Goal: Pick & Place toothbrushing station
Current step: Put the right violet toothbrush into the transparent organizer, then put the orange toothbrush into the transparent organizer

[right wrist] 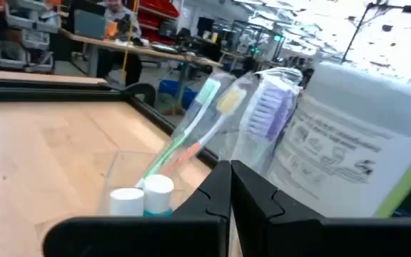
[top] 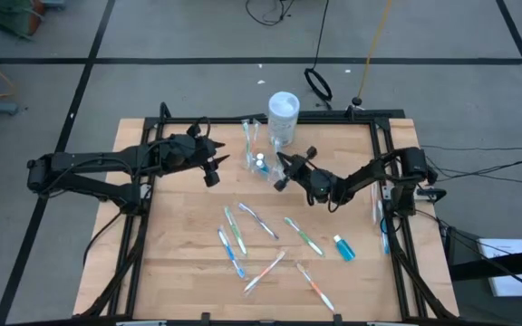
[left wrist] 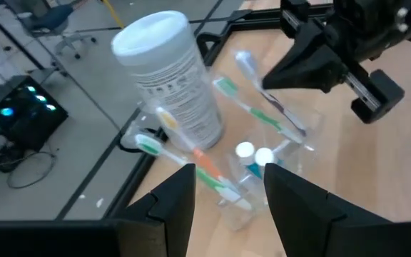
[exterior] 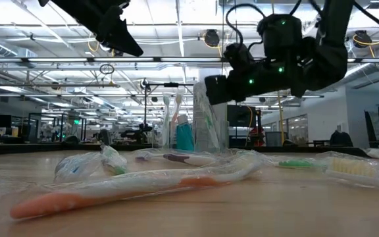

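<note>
The toothbrushing station [top: 259, 165], a small clear cup, stands on the wooden table near its far edge. Several wrapped toothbrushes [left wrist: 262, 114] stand slanted in it, with two small white-capped tubes [right wrist: 145, 193]. My left gripper [top: 214, 167] hovers open just left of the station and above it, with nothing between its fingers [left wrist: 180, 196]. My right gripper [top: 281, 172] is shut and comes in level from the right. Its tips [right wrist: 230, 178] are close to the station and the brushes. My right gripper's shut fingertips [left wrist: 266, 78] stand right beside the wrapped toothbrushes sticking out of the station. Whether they touch the toothbrushes or the cup, I cannot tell.
A taller white-capped cylindrical container [top: 283, 113] stands just behind the station. Several wrapped toothbrushes [top: 243, 235] and a small blue tube [top: 343, 247] lie scattered on the near half of the table. A black frame rail [top: 381, 154] borders the table.
</note>
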`<action>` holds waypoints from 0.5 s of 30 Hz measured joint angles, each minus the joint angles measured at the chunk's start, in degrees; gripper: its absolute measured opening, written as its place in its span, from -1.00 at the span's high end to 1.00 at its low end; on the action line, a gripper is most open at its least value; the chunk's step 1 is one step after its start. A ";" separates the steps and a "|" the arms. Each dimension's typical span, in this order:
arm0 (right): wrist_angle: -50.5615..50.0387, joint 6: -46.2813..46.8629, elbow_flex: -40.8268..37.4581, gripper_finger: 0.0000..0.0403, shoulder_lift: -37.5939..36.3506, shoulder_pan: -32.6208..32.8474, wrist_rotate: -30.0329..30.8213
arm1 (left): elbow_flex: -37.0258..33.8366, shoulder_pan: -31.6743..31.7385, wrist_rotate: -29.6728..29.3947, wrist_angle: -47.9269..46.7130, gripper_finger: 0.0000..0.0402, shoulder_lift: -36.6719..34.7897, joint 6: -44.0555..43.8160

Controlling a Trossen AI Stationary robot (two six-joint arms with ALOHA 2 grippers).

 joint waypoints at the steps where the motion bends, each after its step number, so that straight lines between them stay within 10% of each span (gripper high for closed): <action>1: 0.02 -0.30 -0.38 1.00 -0.52 0.53 1.08 | 0.00 0.00 0.78 0.00 0.14 0.01 0.02; 15: -8.25 9.59 -2.01 0.63 -3.22 3.10 3.10 | 0.00 -0.76 4.16 0.04 0.14 0.00 -1.26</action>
